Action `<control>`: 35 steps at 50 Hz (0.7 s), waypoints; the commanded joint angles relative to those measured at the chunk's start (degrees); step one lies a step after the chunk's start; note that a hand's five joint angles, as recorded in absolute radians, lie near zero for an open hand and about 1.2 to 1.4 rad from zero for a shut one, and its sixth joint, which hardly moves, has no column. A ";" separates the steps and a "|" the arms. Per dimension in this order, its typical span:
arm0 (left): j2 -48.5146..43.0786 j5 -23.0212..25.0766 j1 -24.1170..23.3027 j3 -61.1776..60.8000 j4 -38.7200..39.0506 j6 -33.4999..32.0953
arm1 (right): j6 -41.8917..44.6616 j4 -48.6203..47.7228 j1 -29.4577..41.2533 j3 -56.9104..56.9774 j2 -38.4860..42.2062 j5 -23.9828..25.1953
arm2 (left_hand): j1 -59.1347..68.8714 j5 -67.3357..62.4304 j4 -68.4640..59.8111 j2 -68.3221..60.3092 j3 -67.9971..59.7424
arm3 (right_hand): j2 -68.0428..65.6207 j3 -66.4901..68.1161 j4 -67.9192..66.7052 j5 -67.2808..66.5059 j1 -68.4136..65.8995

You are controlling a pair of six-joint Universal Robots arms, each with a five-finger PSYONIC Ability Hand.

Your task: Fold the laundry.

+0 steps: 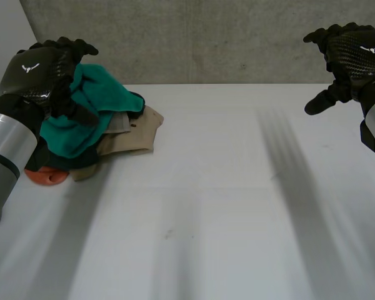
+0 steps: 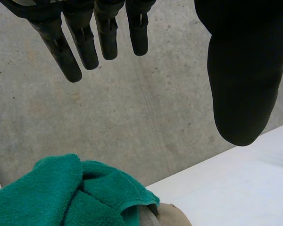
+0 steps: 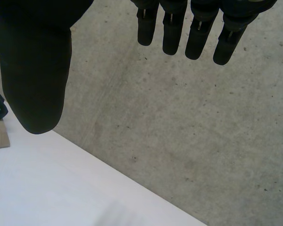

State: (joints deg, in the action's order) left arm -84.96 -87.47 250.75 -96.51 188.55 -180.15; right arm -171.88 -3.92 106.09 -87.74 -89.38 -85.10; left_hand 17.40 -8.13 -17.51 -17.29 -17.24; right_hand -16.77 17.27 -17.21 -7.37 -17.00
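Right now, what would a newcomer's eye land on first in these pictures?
The laundry pile at the table's far left: a teal towel heaped over beige cloth, with an orange piece peeking out at its near edge. The left hand hangs over the pile, fingers straight and holding nothing. The right hand is raised, open, at the far right.

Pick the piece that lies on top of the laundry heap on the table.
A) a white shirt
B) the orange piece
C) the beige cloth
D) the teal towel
D: the teal towel lies uppermost, with the beige cloth spreading out from under it and the orange piece peeking out at the very bottom.
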 commanded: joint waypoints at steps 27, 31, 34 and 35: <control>-37.17 0.20 9.40 28.63 9.91 -24.27 | 0.32 0.15 -0.53 0.64 0.09 5.82 | -6.00 6.74 6.12 5.89 5.84 | 6.77 -7.27 7.21 7.37 7.00; -46.86 0.81 11.16 35.59 10.09 -27.09 | 0.41 0.15 -0.62 0.64 0.26 5.82 | -5.84 6.57 5.96 5.73 5.68 | 6.77 -7.27 7.21 7.37 7.00; -52.04 0.99 11.60 39.72 10.00 -29.20 | 0.58 0.15 -0.62 0.55 0.70 5.82 | -4.16 4.90 4.28 4.06 4.00 | 6.77 -7.27 7.21 7.37 7.00; -52.93 1.08 11.60 40.43 10.00 -29.64 | 0.58 0.15 -0.62 0.55 0.96 5.82 | -1.32 2.06 1.44 1.21 1.16 | 6.77 -7.27 7.21 7.37 7.00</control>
State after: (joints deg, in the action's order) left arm -127.70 -86.96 261.22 -63.92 198.71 -206.27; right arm -171.52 -3.78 105.50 -87.13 -89.19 -79.26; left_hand 11.51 -2.74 -11.46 -11.78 -11.84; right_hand -11.77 11.57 -11.58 -2.65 -12.09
